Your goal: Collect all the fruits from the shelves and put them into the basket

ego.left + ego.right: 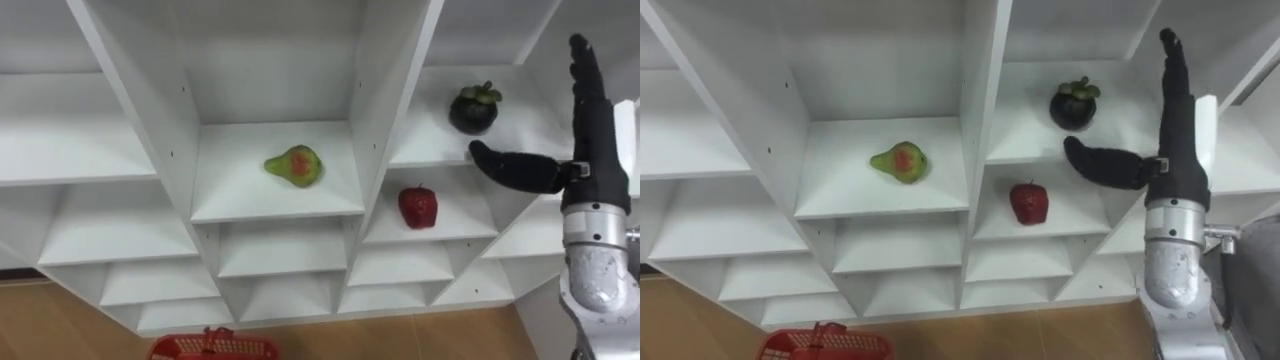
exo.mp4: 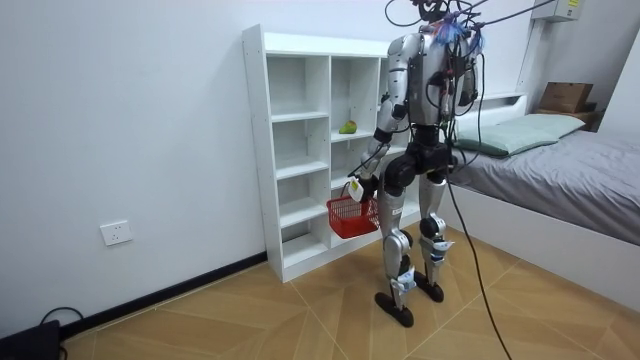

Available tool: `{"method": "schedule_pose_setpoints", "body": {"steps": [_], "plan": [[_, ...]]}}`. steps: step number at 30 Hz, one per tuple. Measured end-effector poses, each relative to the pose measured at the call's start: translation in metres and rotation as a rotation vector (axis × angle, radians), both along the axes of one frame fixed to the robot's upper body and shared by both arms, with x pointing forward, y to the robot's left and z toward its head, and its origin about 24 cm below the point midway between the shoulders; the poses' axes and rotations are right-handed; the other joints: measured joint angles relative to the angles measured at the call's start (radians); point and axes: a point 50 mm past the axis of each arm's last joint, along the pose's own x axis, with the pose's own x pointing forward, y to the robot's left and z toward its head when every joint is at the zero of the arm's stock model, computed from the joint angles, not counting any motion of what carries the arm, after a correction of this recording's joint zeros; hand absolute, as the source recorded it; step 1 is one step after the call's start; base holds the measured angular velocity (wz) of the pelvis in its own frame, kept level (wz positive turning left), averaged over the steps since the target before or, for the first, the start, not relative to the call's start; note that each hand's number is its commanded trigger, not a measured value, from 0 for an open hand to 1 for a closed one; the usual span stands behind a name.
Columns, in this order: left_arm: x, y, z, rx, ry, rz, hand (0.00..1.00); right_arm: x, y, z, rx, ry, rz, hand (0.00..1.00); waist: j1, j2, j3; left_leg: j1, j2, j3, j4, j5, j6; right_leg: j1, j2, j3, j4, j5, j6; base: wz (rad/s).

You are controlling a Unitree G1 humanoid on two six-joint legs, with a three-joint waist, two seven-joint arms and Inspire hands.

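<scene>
Plainly the collecting has hardly begun: three fruits lie on the closet's (image 1: 375,100) shelves; the pear (image 1: 294,166) in its second column from the left, the mangosteen (image 1: 473,108) in its third, the red fruit (image 1: 418,206) one compartment lower in that same column. The right hand (image 1: 585,150) is raised before the closet's right side, open and empty, fingers straight, thumb stretched toward the mangosteen but apart from it; that fruit looks the likeliest first pick. Low before the closet hangs the red basket (image 1: 213,347); the left hand (image 2: 354,184) seems closed on its handle.

Basket (image 1: 213,347) half below bottom edge
</scene>
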Motion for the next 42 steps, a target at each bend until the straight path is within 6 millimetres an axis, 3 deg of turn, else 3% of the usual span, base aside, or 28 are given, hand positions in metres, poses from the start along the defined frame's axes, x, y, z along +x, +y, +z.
{"method": "schedule_pose_setpoints", "body": {"steps": [4,12,42], "plan": [[0.0,0.0,0.0,0.003,0.001,0.001,1.0,0.005,0.002,0.004,-0.001,-0.009,0.021,0.0,0.003,-0.003,-0.0004,0.001,0.0,-0.001,-0.001,0.0,0.0,0.001,0.0,-0.001,0.0,0.0,0.0,0.0],[0.001,0.002,0.0,0.011,-0.002,0.003,1.0,0.007,0.001,-0.013,0.025,0.121,0.073,0.0,0.006,-0.004,0.0008,0.0,0.0,-0.001,-0.001,0.0,0.0,-0.001,-0.001,-0.003,0.0,0.0,0.0,0.0],[0.004,0.004,0.002,0.021,-0.01,-0.018,1.0,0.013,-0.003,-0.019,-0.011,0.205,0.114,0.0,0.028,-0.01,0.0017,-0.01,-0.001,-0.023,0.0,0.001,0.0,-0.002,-0.002,-0.018,-0.001,0.0,0.0,0.01]]}}
